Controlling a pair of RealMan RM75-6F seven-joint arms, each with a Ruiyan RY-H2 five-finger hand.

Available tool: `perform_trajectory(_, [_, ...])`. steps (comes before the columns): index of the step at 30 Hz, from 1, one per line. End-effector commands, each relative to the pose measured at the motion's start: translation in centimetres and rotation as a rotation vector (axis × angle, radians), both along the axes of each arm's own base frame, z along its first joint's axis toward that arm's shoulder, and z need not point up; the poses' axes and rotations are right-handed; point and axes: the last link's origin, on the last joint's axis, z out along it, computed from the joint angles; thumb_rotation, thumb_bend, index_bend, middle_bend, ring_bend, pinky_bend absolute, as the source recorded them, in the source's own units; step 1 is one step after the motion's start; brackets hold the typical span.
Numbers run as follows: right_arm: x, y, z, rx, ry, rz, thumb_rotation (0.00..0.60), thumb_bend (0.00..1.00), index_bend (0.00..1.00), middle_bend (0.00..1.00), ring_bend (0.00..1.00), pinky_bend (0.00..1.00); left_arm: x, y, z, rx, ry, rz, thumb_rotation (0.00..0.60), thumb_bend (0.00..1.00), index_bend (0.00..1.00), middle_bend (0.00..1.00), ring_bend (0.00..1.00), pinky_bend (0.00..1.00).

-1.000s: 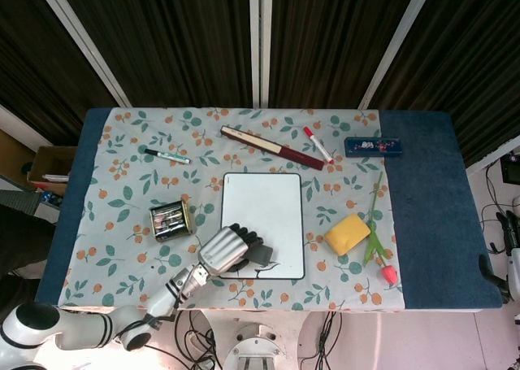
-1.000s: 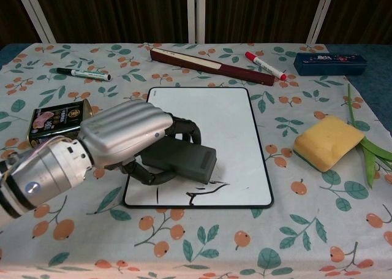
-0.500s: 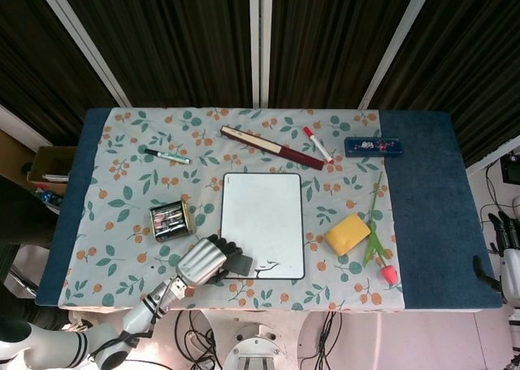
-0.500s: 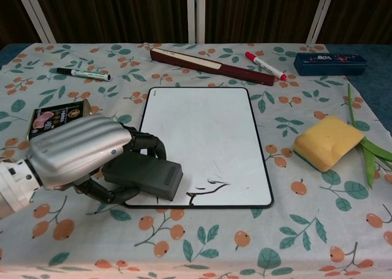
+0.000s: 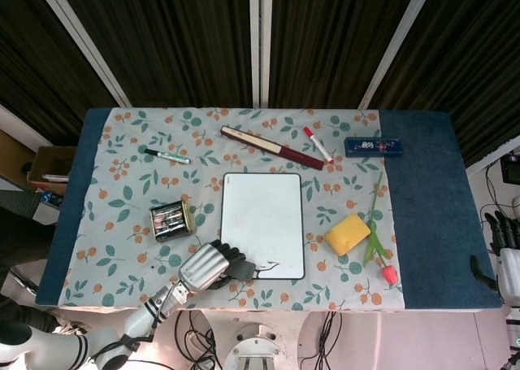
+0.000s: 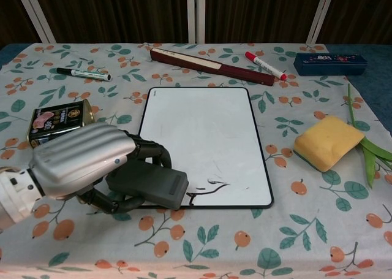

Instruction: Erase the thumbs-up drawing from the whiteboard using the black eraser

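Head view: the whiteboard (image 5: 262, 226) lies flat on the flowery cloth (image 5: 122, 183), w/ a few black marks left at its near edge. The left hand (image 5: 206, 266) sits at the board's near-left corner, fingers curled around the black eraser (image 5: 241, 268). From up here the eraser is mostly hidden by the hand. Behind the board lie a dark red folded fan (image 5: 272, 148) and a red marker (image 5: 318, 143). A blue case (image 5: 372, 146) is further right of the marker. Far left of the board is a black marker (image 5: 166, 155), and just left of the board is a small tin (image 5: 171, 220). Right of the board: a yellow sponge (image 5: 347, 234) & a flower w/ a green stem (image 5: 374, 238). Only this view shows the right hand (image 5: 502, 248). It is way off to the right, past the table edge, and it's too small to tell how its fingers lie.

Chest view: much closer. The left hand (image 6: 86, 161) grasps the black eraser (image 6: 148, 184) from above. The eraser lies over the whiteboard's (image 6: 202, 132) near-left corner, partly off the edge. What is left of the drawing (image 6: 211, 190), thin black lines, is just right of the eraser by the near edge. The rest of the board is white. The tin (image 6: 58, 119) shows a label w/ a meat pic. The right hand doesn't show here.
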Motion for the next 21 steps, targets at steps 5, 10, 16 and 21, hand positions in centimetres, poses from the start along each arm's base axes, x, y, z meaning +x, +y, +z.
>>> perform_trajectory(5, [-0.2, 0.0, 0.2, -0.004, -0.002, -0.007, 0.600, 0.34, 0.00, 0.00, 0.00, 0.00, 1.4, -0.2, -1.2, -0.028, -0.016, -0.023, 0.600, 0.51, 0.83, 0.76, 0.64, 0.72])
perform_trajectory(10, [-0.5, 0.0, 0.3, -0.006, -0.008, -0.014, 0.600, 0.34, 0.00, 0.00, 0.00, 0.00, 2.5, -0.1, -2.0, -0.028, -0.024, -0.042, 0.600, 0.51, 0.83, 0.76, 0.64, 0.72])
perform_trajectory(16, [-0.8, 0.1, 0.4, -0.009, -0.015, -0.016, 0.600, 0.34, 0.00, 0.00, 0.00, 0.00, 3.8, 0.2, -3.0, -0.003, -0.016, -0.083, 0.600, 0.51, 0.83, 0.76, 0.64, 0.72])
perform_trajectory(21, [-1.1, 0.2, 0.6, -0.014, -0.019, -0.021, 0.600, 0.34, 0.00, 0.00, 0.00, 0.00, 4.9, 0.3, -3.9, 0.016, -0.011, -0.106, 0.600, 0.51, 0.83, 0.76, 0.64, 0.72])
